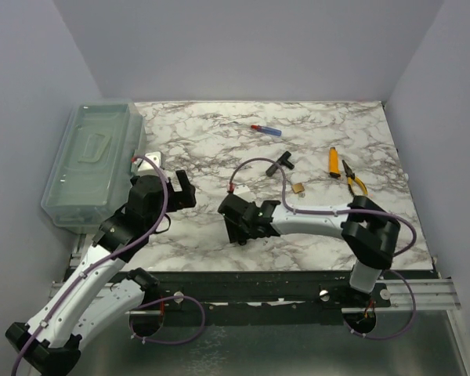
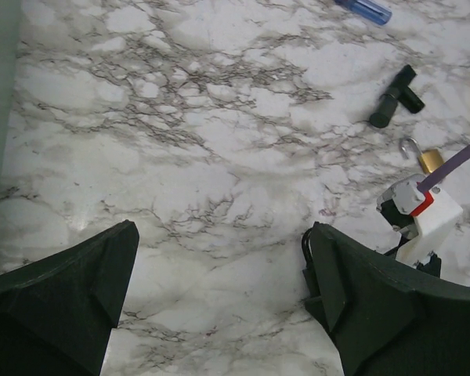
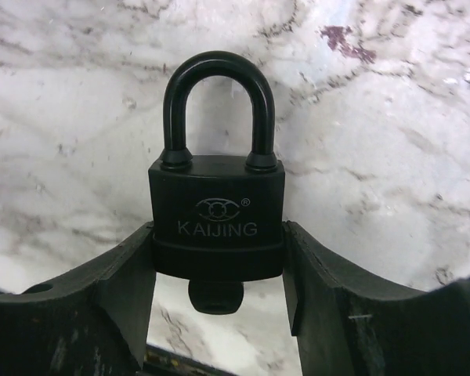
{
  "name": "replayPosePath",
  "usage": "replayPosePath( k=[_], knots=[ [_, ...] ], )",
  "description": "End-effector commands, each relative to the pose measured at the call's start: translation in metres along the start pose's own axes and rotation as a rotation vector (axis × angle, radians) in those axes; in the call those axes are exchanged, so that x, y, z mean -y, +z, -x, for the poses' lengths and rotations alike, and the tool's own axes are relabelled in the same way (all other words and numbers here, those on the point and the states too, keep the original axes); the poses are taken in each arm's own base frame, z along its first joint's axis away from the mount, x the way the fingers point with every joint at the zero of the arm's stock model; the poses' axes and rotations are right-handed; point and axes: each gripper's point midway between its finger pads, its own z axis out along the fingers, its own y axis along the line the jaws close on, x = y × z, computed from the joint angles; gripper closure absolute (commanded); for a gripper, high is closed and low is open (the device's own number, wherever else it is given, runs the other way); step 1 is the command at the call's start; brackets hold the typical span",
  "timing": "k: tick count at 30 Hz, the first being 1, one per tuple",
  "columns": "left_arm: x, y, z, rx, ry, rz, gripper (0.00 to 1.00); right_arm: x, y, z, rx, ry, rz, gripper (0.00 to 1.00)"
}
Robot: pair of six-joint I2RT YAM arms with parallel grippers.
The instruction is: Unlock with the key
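Note:
A black padlock [image 3: 216, 211] marked KAIJING is clamped between the fingers of my right gripper [image 3: 217, 235], shackle pointing away and seated in the body. A black key head [image 3: 215, 296] sticks out of the lock's underside. In the top view the right gripper [image 1: 239, 221] is low over the table's middle front. My left gripper [image 1: 178, 188] is open and empty to the left of it. In the left wrist view the left gripper [image 2: 221, 231] has only bare marble between its fingers.
A clear plastic box [image 1: 94, 160] stands at the left edge. A small brass padlock [image 1: 298, 189], a black T-shaped tool [image 1: 280, 164], a blue and red tool [image 1: 266, 130], a yellow-handled tool [image 1: 334, 160] and pliers [image 1: 352, 182] lie at back right.

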Motion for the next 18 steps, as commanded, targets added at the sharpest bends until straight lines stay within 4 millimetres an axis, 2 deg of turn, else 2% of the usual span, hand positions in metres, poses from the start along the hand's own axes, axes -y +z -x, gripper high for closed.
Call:
replayPosePath(
  k=[1, 5, 11, 14, 18],
  knots=[
    [0.037, -0.022, 0.007, 0.011, -0.068, -0.233, 0.02, -0.019, -0.046, 0.051, 0.263, 0.027, 0.176, 0.79],
    [0.067, -0.04, 0.002, -0.024, -0.106, -0.426, 0.02, -0.023, -0.081, 0.064, 0.389, -0.017, 0.301, 0.8],
    [0.11, -0.055, -0.009, -0.144, -0.156, -0.658, 0.04, -0.023, -0.147, 0.086, 0.631, -0.037, 0.491, 0.8],
    [0.128, -0.062, -0.017, -0.211, -0.175, -0.768, 0.06, -0.022, -0.167, 0.093, 0.693, -0.055, 0.524, 0.79],
    [0.141, -0.055, -0.027, -0.281, -0.228, -0.816, 0.09, -0.023, -0.178, 0.098, 0.724, -0.073, 0.537, 0.8]
  ],
)
